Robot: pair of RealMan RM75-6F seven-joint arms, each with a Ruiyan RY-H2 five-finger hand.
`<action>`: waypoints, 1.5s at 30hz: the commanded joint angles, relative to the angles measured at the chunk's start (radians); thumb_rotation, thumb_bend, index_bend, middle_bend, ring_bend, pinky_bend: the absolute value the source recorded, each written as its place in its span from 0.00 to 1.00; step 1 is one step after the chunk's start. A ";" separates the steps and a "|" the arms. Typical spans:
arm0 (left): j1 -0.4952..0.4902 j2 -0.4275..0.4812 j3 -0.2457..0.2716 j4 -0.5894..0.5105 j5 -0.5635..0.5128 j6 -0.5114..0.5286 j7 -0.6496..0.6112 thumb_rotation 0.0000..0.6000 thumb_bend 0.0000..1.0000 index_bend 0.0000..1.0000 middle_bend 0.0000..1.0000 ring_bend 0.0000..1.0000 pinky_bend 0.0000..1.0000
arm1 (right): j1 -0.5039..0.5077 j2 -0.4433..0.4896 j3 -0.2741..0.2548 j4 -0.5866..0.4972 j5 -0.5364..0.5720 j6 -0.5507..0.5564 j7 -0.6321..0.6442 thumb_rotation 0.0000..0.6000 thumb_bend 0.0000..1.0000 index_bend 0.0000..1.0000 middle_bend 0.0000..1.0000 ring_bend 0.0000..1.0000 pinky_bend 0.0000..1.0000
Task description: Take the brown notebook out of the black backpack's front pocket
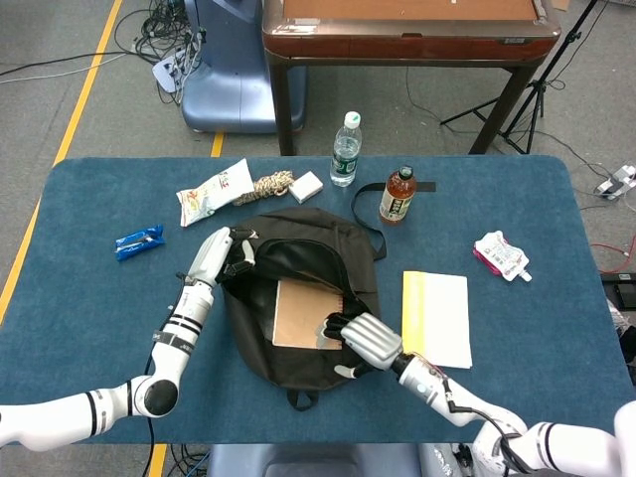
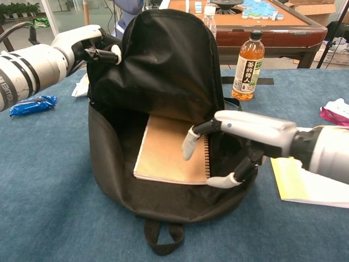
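The black backpack (image 1: pixel 298 260) (image 2: pixel 158 71) lies on the blue table with its front pocket held wide. My left hand (image 1: pixel 221 255) (image 2: pixel 82 43) grips the pocket's flap at its upper left corner and keeps it lifted. The brown notebook (image 1: pixel 301 310) (image 2: pixel 163 153) lies flat inside the pocket, spiral edge to the right. My right hand (image 1: pixel 360 341) (image 2: pixel 248 136) reaches into the pocket from the right with fingers spread. One fingertip (image 2: pixel 190 147) hovers over the notebook near the spiral, and the thumb (image 2: pixel 221 181) sits by its lower right corner. It holds nothing.
A yellow-and-white booklet (image 1: pixel 437 318) lies right of the backpack. Behind stand a water bottle (image 1: pixel 345 149) and a tea bottle (image 1: pixel 397 196). A pink pouch (image 1: pixel 501 255) is far right; a snack bag (image 1: pixel 214 192), rope (image 1: pixel 270 185) and blue wrapper (image 1: pixel 138 240) are left.
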 commanded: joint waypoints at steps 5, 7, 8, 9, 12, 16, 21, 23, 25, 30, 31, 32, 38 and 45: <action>0.010 -0.021 -0.007 -0.007 -0.044 0.017 0.002 0.90 0.75 0.65 0.51 0.41 0.18 | 0.023 -0.124 0.015 0.122 0.065 0.003 -0.098 1.00 0.27 0.38 0.29 0.18 0.38; 0.011 -0.028 -0.008 -0.005 -0.047 0.025 0.005 0.89 0.75 0.65 0.51 0.41 0.18 | 0.024 -0.155 0.017 0.152 0.078 0.010 -0.121 1.00 0.27 0.38 0.29 0.18 0.38; 0.012 -0.031 -0.008 -0.003 -0.048 0.028 0.006 0.89 0.75 0.64 0.51 0.41 0.18 | 0.025 -0.167 0.017 0.163 0.084 0.011 -0.128 1.00 0.26 0.38 0.29 0.18 0.38; 0.012 -0.035 -0.008 -0.002 -0.048 0.030 0.006 0.89 0.75 0.64 0.51 0.41 0.18 | 0.026 -0.178 0.017 0.174 0.088 0.012 -0.135 1.00 0.26 0.38 0.29 0.18 0.38; 0.012 -0.044 -0.005 0.006 -0.047 0.033 0.011 0.89 0.75 0.64 0.51 0.41 0.18 | 0.033 -0.212 0.019 0.208 0.099 0.016 -0.156 1.00 0.24 0.38 0.28 0.19 0.37; 0.010 -0.053 -0.007 0.008 -0.050 0.034 0.017 0.88 0.75 0.63 0.51 0.40 0.18 | 0.042 -0.256 0.026 0.244 0.108 0.031 -0.179 1.00 0.21 0.38 0.25 0.19 0.35; 0.010 -0.060 -0.020 0.003 -0.064 0.043 0.021 0.87 0.74 0.62 0.50 0.40 0.18 | 0.050 -0.310 0.034 0.295 0.123 0.044 -0.200 1.00 0.17 0.34 0.21 0.17 0.32; 0.011 -0.061 -0.021 0.002 -0.067 0.046 0.026 0.88 0.74 0.62 0.50 0.39 0.18 | 0.053 -0.333 0.036 0.318 0.128 0.050 -0.203 1.00 0.16 0.32 0.20 0.16 0.32; 0.013 -0.063 -0.022 0.002 -0.071 0.048 0.030 0.87 0.74 0.61 0.50 0.39 0.18 | 0.057 -0.356 0.039 0.343 0.134 0.053 -0.208 1.00 0.15 0.31 0.19 0.15 0.31; 0.017 -0.064 -0.024 -0.002 -0.082 0.048 0.034 0.86 0.74 0.60 0.49 0.39 0.18 | 0.069 -0.399 0.050 0.395 0.145 0.059 -0.206 1.00 0.15 0.29 0.18 0.15 0.30; 0.017 -0.064 -0.024 -0.003 -0.082 0.049 0.035 0.86 0.74 0.60 0.49 0.39 0.18 | 0.073 -0.408 0.052 0.407 0.146 0.060 -0.204 1.00 0.15 0.29 0.18 0.15 0.30; 0.018 -0.064 -0.024 -0.004 -0.083 0.049 0.036 0.86 0.74 0.60 0.49 0.39 0.18 | 0.075 -0.414 0.054 0.416 0.145 0.063 -0.203 1.00 0.15 0.29 0.18 0.15 0.30; 0.023 -0.063 -0.026 -0.006 -0.083 0.049 0.036 0.84 0.74 0.60 0.48 0.39 0.18 | 0.092 -0.444 0.062 0.463 0.149 0.065 -0.189 1.00 0.15 0.29 0.18 0.15 0.30; 0.028 -0.059 -0.027 -0.010 -0.090 0.043 0.037 0.84 0.74 0.59 0.48 0.38 0.18 | 0.104 -0.468 0.062 0.500 0.155 0.061 -0.184 1.00 0.15 0.29 0.18 0.15 0.30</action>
